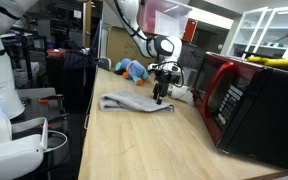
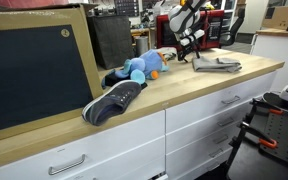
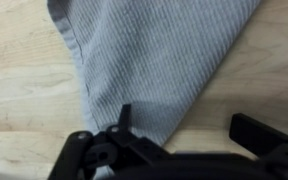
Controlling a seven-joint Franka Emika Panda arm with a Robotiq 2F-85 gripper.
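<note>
Status: gripper [image 1: 162, 96] is down at the grey cloth [image 1: 134, 103], jaws spread wide, the cloth's corner between them; wrist view confirms it: cloth lies directly below and ahead of the fingers [image 3: 122, 122], flat on the wooden counter [image 1: 134, 150], 1 corner pointing back toward the gripper. Progress, my est.: approach and descent done; no grip yet; closing on the fabric remains. Red microwave [image 1: 234, 95] stands near, to 1 side; blue plush toy [image 2: 139, 68] sits well apart, beyond the cloth's far end.
</note>
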